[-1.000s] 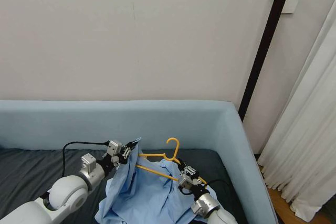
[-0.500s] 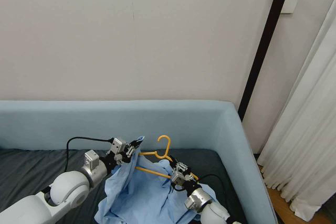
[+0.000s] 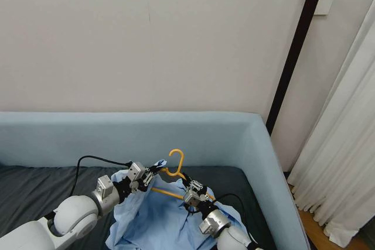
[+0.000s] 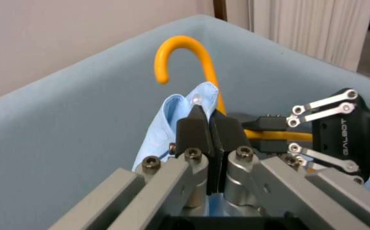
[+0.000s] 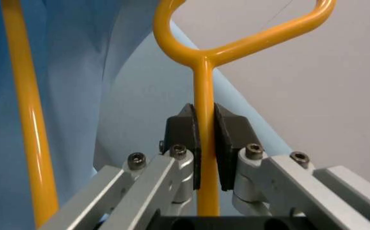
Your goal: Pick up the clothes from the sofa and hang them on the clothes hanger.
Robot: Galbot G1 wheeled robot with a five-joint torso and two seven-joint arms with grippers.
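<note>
Lower left of the head view: the dark seat cushion (image 3: pixel 35 182) of the sofa (image 3: pixel 258 139), with the left arm (image 3: pixel 70 218) lying over it. At lower centre, the left gripper (image 3: pixel 153 170) is clamped on the collar of the blue shirt (image 3: pixel 158 221). In the left wrist view its pads are pressed together on the fabric, just beside the hook of the yellow hanger (image 3: pixel 174 161). The shirt lies under the hanger's bar and leaves most of it in view. Right of the hook, the right gripper (image 3: pixel 191 193) is closed on the hanger's stem. A black pole (image 3: pixel 293 57) and a white curtain (image 3: pixel 345 162) stand at far right, well apart from both grippers.

Compared with one second ago, the hook and the right gripper have shifted left in the frame. The left gripper has shifted right, closing the gap to the hook.
</note>
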